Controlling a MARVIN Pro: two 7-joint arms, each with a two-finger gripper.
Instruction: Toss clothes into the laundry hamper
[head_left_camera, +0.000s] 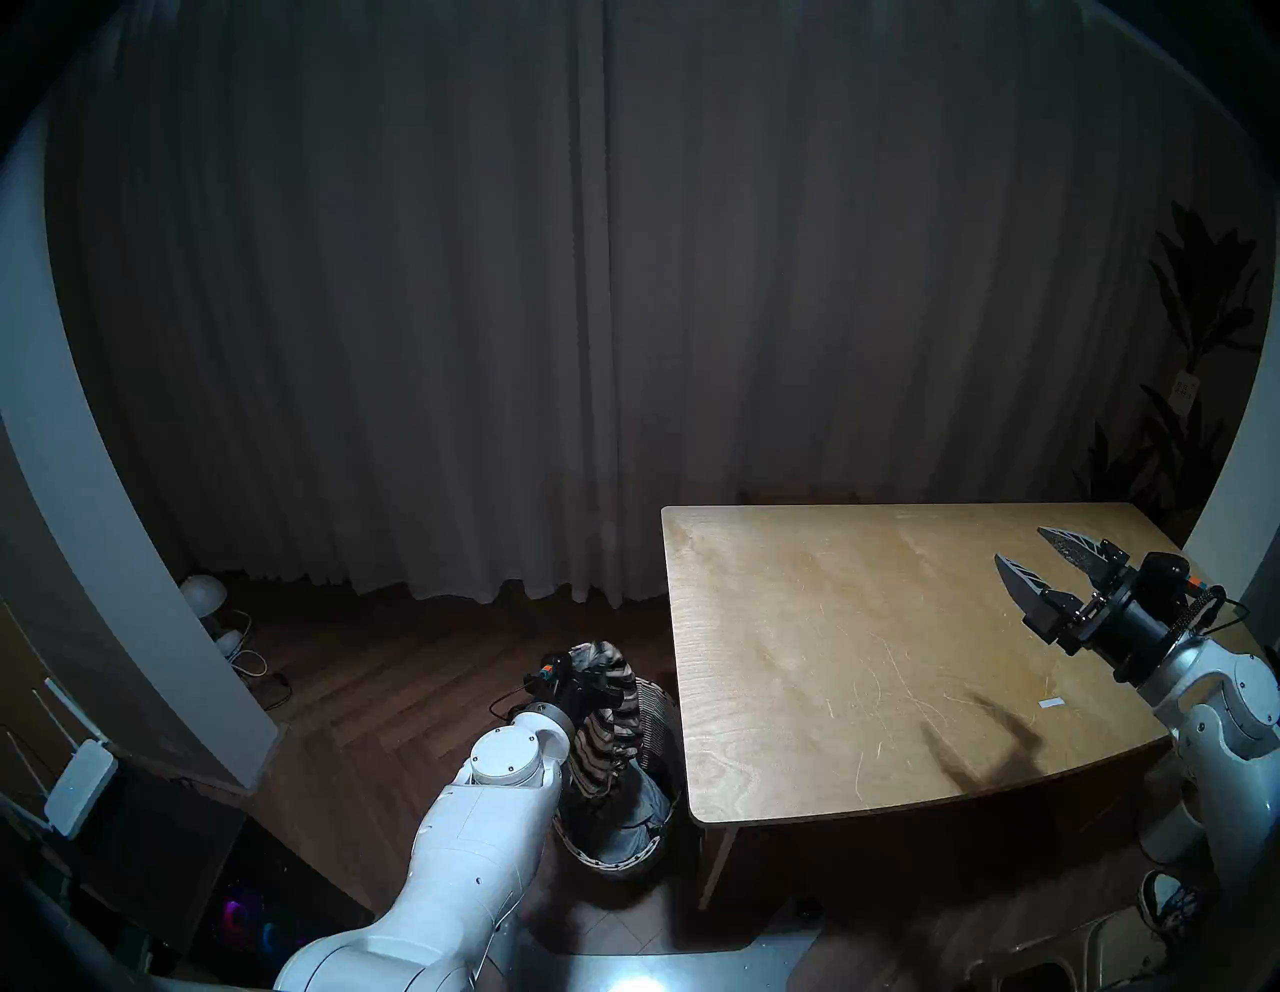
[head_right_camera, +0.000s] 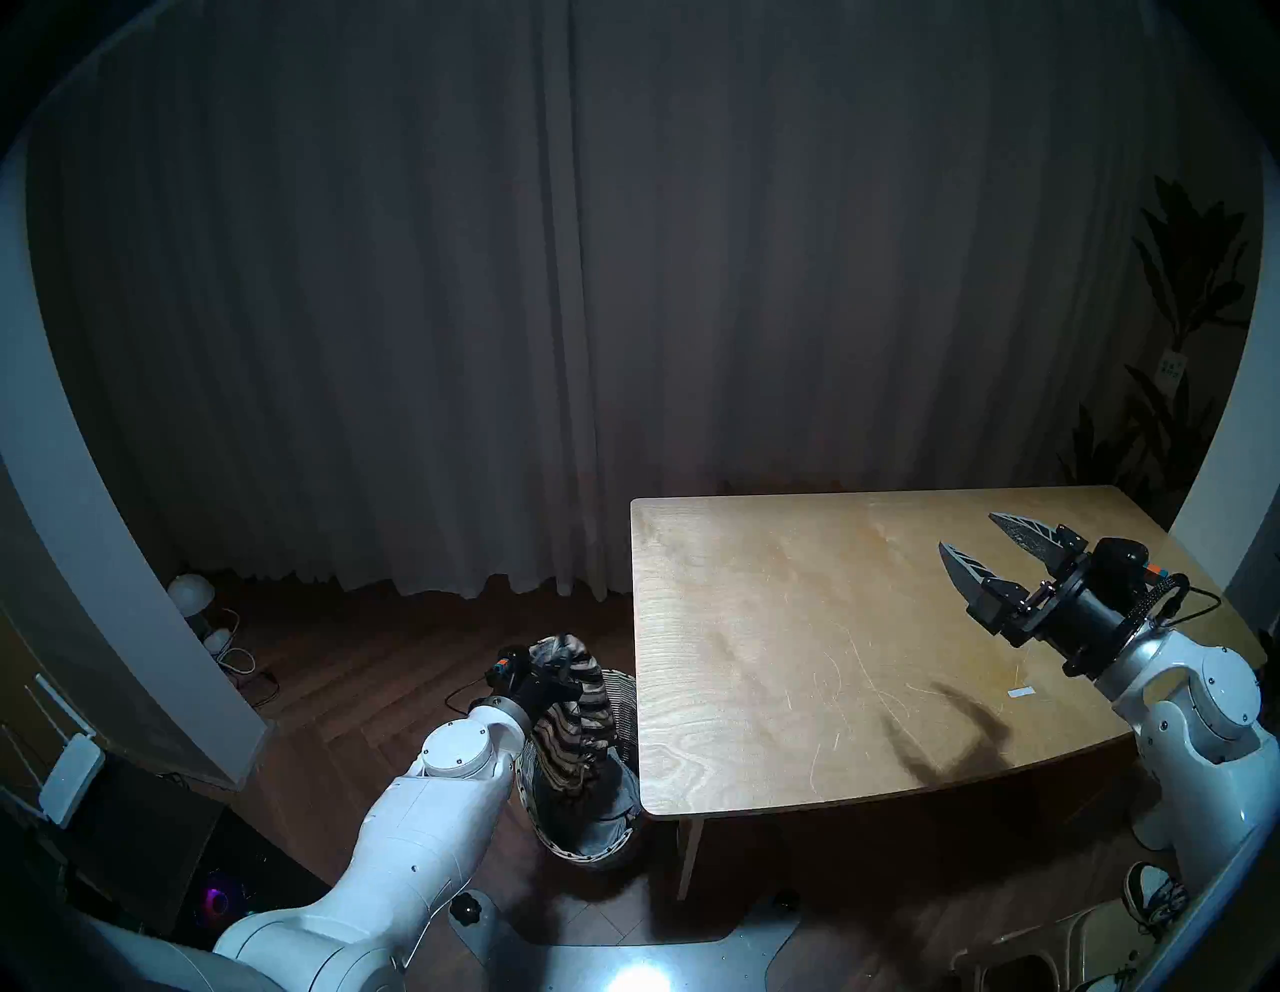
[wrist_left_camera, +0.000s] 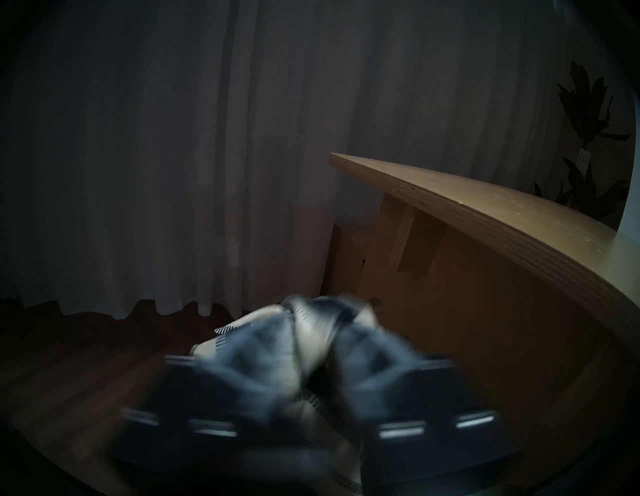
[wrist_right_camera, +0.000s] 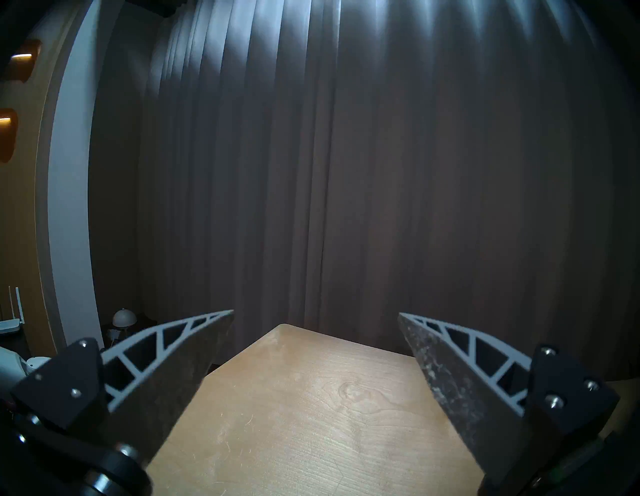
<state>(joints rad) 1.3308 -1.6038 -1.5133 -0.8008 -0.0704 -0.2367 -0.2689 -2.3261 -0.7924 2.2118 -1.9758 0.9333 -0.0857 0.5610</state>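
Wooden bench (head_left_camera: 866, 658) cleared; striped garment (head_left_camera: 609, 720), seemingly half-released by left gripper (head_left_camera: 599, 682), drapes into hamper (head_left_camera: 654, 713); right gripper (head_left_camera: 1046, 568) wide, empty.

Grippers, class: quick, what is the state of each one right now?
Left gripper: striped garment between its fingers over the hamper; grip cannot be told.
Right gripper: open, empty.

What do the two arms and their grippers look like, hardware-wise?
Both arms have glossy white rounded shells with round joint caps. Black wrist modules carry a small orange tag and thin black cables. The right gripper has two pointed, dark-faced fingers with grey truss backs on black screwed mounts. The left gripper is mostly hidden and blurred.
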